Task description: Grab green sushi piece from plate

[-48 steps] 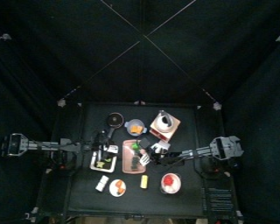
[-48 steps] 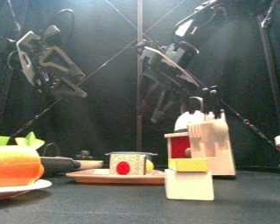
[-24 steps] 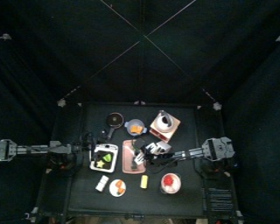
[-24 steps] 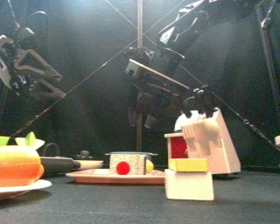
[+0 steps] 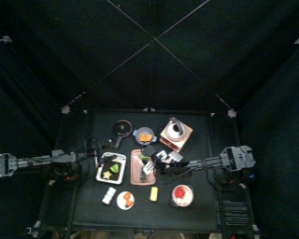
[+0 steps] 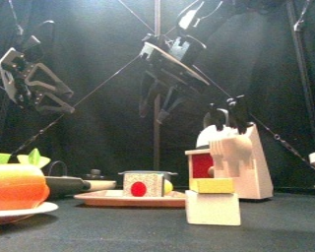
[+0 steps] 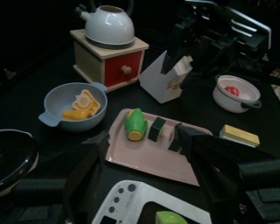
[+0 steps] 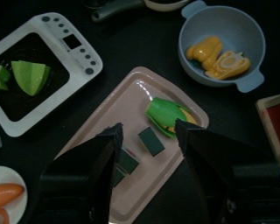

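The green sushi piece (image 8: 168,114) lies on a pink plate (image 8: 113,188) beside two dark pieces (image 8: 152,142). It also shows in the left wrist view (image 7: 134,125), on the same plate (image 7: 154,157). My right gripper (image 8: 152,131) hangs open and empty above the plate, its jaws on either side of the dark pieces. In the top view it (image 5: 163,161) is over the plate (image 5: 142,168). In the front view it (image 6: 167,84) is high above the table. My left gripper (image 7: 149,166) is open and empty, back at the table's left (image 5: 79,168).
A white tray (image 8: 43,44) with green pieces lies next to the plate. A blue bowl (image 8: 224,44) of yellow food, a kettle (image 7: 108,24) on a red-drawered box, a white knife block (image 7: 170,74), a white bowl (image 7: 236,92) and a butter block (image 7: 240,134) stand around it.
My right gripper has risen above the plate, still empty. My left arm has drawn back to the left, away from the plate.
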Motion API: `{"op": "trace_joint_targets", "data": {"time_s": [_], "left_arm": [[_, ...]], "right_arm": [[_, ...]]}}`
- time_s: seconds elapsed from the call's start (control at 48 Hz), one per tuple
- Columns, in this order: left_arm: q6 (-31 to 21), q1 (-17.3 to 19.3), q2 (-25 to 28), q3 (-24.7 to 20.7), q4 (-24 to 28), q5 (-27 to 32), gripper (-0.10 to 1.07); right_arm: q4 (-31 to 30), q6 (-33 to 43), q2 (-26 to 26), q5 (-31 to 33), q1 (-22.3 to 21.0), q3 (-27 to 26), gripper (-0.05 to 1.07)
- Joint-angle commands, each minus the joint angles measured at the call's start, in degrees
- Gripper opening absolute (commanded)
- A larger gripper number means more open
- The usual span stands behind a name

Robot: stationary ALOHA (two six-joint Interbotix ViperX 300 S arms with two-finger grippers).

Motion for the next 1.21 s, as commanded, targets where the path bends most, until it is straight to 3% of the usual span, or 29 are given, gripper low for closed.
{"op": "trace_joint_targets", "data": {"time_s": [0.0,0.188,0.417,0.812,1.188], "left_arm": [[0.0,1.0,0.0,-1.8,-0.3,-0.2,0.96],[-0.4,1.1,0.0,-1.7,-1.5,-0.2,0.96],[0.0,0.4,-0.8,-2.9,-7.6,0.0,0.96],[-0.2,-5.3,-1.4,-2.9,-8.6,1.6,0.96],[-0.1,-5.5,-1.4,-2.2,-9.6,1.8,0.96]], "right_arm": [[0.0,0.0,-2.3,-0.6,0.1,0.1,0.86],[1.6,0.0,0.3,-3.3,0.7,0.5,0.86],[3.8,-0.2,3.3,-3.9,2.2,-2.1,0.86],[4.7,-0.2,7.9,8.1,2.8,-4.9,0.86],[5.4,-0.2,9.9,7.6,1.8,-5.4,0.86]]}}
